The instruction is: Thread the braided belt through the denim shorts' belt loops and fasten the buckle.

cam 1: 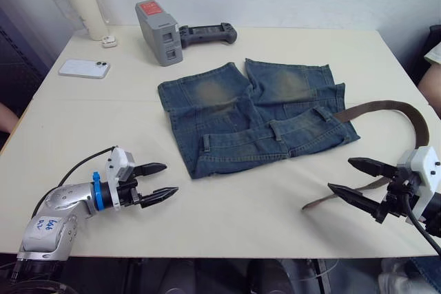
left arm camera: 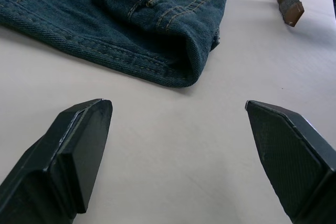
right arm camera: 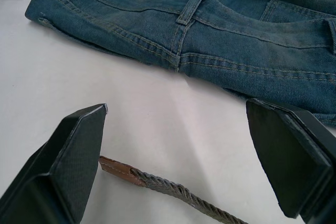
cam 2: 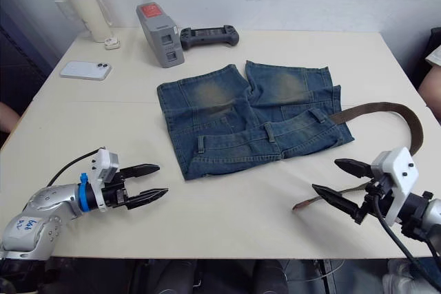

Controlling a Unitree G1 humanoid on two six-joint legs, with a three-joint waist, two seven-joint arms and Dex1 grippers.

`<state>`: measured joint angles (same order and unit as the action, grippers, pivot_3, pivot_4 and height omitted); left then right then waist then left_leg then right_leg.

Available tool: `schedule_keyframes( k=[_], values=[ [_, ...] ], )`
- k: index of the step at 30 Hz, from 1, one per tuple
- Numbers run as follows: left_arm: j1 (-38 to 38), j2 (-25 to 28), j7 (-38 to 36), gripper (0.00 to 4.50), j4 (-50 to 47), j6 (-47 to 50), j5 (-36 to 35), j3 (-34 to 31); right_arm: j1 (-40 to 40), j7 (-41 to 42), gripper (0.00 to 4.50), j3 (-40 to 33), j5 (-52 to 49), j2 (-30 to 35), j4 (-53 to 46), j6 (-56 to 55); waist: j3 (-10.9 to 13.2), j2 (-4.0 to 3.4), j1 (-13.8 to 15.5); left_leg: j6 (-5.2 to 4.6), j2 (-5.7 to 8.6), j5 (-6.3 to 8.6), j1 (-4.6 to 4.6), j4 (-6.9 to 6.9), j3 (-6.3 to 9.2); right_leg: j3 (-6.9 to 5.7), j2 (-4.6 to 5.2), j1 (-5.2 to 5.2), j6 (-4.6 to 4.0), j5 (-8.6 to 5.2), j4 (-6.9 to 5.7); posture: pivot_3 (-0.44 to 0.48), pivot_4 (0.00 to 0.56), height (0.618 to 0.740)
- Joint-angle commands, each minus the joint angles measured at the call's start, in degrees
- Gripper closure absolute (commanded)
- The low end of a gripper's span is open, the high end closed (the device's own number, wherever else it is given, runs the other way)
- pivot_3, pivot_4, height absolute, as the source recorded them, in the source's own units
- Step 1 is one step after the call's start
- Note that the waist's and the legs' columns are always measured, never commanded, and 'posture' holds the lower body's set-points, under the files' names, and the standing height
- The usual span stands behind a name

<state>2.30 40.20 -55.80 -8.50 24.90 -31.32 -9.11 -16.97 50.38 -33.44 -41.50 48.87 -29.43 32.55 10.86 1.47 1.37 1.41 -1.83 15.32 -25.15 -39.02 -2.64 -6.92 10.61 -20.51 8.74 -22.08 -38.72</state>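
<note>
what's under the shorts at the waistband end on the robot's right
The braided belt runs in at the denim shorts there, by their right corner, and its far part is hidden by the fabric. Whether it passes through any loops, and where the buckle is, cannot be seen. Elsewhere, only table.

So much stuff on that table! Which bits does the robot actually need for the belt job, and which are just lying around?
For the job:
- denim shorts
- belt loops on the waistband
- braided belt, curling past the shorts on the robot's right
- left gripper and right gripper, both open

Just lying about:
- phone
- cream bottle
- grey device
- black controller
</note>
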Motion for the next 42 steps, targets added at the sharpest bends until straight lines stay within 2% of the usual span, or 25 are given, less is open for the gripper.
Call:
schedule_keyframes(
  k=[1,10,18,23,27,30,34,42],
  values=[
    [0.1,1.5,-0.8,0.03,-2.0,1.0,-0.8,-1.1,1.2,-0.3,0.00,-0.1,0.4,0.2,-0.4,-0.7,0.0,0.00,0.0,0.00,0.00,0.00,0.00,0.00,0.00,0.00,0.00,0.00,0.00,0.00,0.00,0.000,0.150,0.664],
    [1.1,0.7,-0.1,0.03,-1.5,1.6,-1.0,-1.1,3.6,-1.4,0.00,0.7,0.4,0.8,-0.7,0.9,0.0,0.00,0.1,0.00,0.00,0.00,-0.02,0.00,0.00,-0.01,0.00,0.00,0.00,0.00,0.02,0.000,0.150,0.664],
    [1.7,1.4,-2.4,0.03,-0.9,1.5,-1.5,-1.4,4.6,-1.4,0.00,0.6,0.4,1.3,-0.8,1.9,0.0,0.00,0.0,0.00,0.00,0.00,0.00,0.00,0.00,0.00,0.00,0.00,0.00,0.00,0.01,0.000,0.150,0.664],
    [3.7,1.1,-2.2,0.03,0.2,0.1,-0.4,-1.4,6.4,-4.8,0.00,1.7,0.9,0.2,-0.7,3.6,0.0,0.00,0.0,0.01,0.00,0.00,-0.01,0.00,0.00,0.00,0.00,0.00,0.00,0.00,0.00,0.000,0.150,0.664],
    [7.0,2.6,-3.6,0.03,-2.3,3.6,-2.2,0.1,7.4,-3.9,0.00,2.2,-2.7,1.8,-4.1,6.6,0.0,0.00,0.0,0.01,0.00,0.00,-0.02,-0.01,0.00,-0.01,0.00,0.00,0.00,0.00,0.00,0.000,0.150,0.664],
    [11.9,6.2,-9.4,0.03,-4.0,8.0,-4.6,2.7,7.1,-2.0,0.00,3.4,-6.7,5.5,-11.6,10.1,0.0,-0.06,-0.1,0.01,0.00,-0.01,-0.03,0.00,0.00,0.00,-0.01,-0.04,0.00,0.00,-0.02,0.000,0.150,0.664],
    [20.1,8.9,-14.9,0.03,-5.4,12.0,-6.8,6.4,9.0,-2.9,0.00,4.6,-11.8,9.4,-16.1,14.4,0.0,-0.05,0.1,0.02,-0.01,-0.01,-0.04,-0.02,0.02,-0.01,-0.02,0.01,0.00,0.00,0.03,0.000,0.150,0.664],
    [32.6,6.7,-18.5,0.03,-1.7,10.5,-2.8,13.9,14.0,-10.9,0.00,4.9,-20.4,12.6,-19.9,20.9,0.0,-0.04,0.0,0.01,0.00,-0.01,-0.05,-0.01,0.02,-0.04,-0.03,0.02,0.00,0.00,0.06,0.000,0.150,0.664]
  ],
)
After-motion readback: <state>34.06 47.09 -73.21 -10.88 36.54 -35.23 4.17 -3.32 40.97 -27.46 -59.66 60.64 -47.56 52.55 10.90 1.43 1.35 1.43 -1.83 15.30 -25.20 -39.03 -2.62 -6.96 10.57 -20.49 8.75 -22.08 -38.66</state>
